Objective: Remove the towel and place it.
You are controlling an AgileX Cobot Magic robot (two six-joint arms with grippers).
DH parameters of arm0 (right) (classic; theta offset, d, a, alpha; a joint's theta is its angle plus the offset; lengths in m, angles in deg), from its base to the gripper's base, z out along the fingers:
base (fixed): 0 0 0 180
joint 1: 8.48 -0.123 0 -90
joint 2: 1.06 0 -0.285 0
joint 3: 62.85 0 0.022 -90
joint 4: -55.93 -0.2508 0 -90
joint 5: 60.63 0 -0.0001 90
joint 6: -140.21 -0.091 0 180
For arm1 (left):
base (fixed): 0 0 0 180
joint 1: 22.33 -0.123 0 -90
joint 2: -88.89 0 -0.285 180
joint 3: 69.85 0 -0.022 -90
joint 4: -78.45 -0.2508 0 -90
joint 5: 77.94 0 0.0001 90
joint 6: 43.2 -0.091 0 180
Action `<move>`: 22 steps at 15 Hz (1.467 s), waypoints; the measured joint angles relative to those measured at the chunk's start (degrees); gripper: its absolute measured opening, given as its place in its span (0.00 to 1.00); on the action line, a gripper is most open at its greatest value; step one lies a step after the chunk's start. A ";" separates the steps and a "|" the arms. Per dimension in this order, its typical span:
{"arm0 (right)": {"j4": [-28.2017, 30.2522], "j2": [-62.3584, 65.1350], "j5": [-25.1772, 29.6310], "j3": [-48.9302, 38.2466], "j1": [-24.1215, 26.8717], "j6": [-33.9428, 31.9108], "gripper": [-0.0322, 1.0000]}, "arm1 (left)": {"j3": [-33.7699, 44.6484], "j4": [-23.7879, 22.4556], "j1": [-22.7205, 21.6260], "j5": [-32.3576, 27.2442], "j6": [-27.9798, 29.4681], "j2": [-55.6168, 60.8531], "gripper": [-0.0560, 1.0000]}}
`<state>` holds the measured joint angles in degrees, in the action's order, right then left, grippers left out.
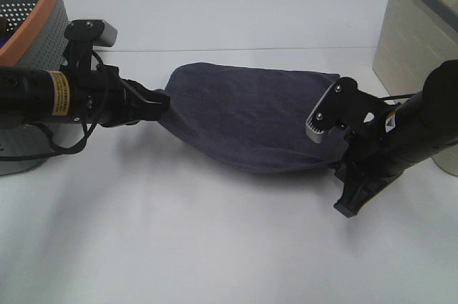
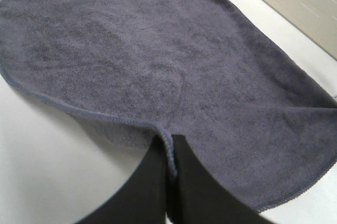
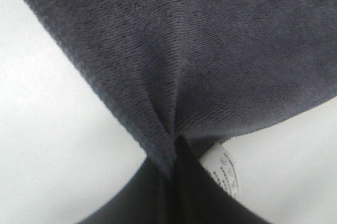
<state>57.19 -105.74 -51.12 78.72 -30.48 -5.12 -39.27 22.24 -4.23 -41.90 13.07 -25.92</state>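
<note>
Holding: both grippers pinch the towel at opposite ends, so it is stretched across the middle of the white table.
Far left: grey perforated basket with an orange rim, behind the left arm.
Left gripper: fingers closed narrow on the towel's left hem, with the cloth puckered at the pinch.
Towel: dark charcoal-navy terry, spread wide between the two grippers, near edge sagging in a curve. Cannot tell whether the low part touches the table.
Right gripper: fingers clamped tight on the towel's right corner, with folds fanning out from the grip and the white tag just beside it.
Far right: beige bin, apart from the towel.
</note>
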 joint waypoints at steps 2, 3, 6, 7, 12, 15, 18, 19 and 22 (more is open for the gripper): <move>1.32 -0.40 0.06 -0.11 0.00 2.58 0.05 | 0.74 -0.17 0.00 -0.06 2.12 0.00 0.05; 1.55 -0.40 0.00 -0.11 0.00 3.09 0.05 | 1.26 -0.34 0.00 -0.06 2.46 0.00 0.05; 1.55 -0.40 0.57 -0.11 0.00 3.44 0.06 | 3.38 -3.32 0.00 -0.06 3.15 0.06 0.11; 1.20 -0.40 0.92 -0.11 0.00 3.44 0.10 | 3.55 -3.61 0.00 -0.06 3.84 0.06 0.18; 1.03 0.11 5.27 -0.11 0.00 3.55 0.71 | 3.55 -6.65 0.00 1.55 9.45 0.06 0.77; 1.03 4.93 7.22 -0.11 0.00 3.55 0.77 | 2.58 -11.17 0.00 2.06 14.95 1.09 0.80; 1.15 13.81 -0.74 -0.11 0.00 3.44 0.77 | -5.96 -20.86 0.00 -2.86 22.69 5.44 0.79; 1.15 15.99 -5.27 -0.11 0.00 2.69 0.77 | -10.03 -25.10 0.00 -5.04 26.30 6.59 0.79; -2.41 19.77 -11.92 2.46 0.00 -2.69 0.77 | -19.94 -38.79 0.00 -10.14 39.19 7.62 0.79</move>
<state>54.78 -85.97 -63.04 81.19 -30.48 -7.82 -59.21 -16.54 -4.23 -52.04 52.26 -18.30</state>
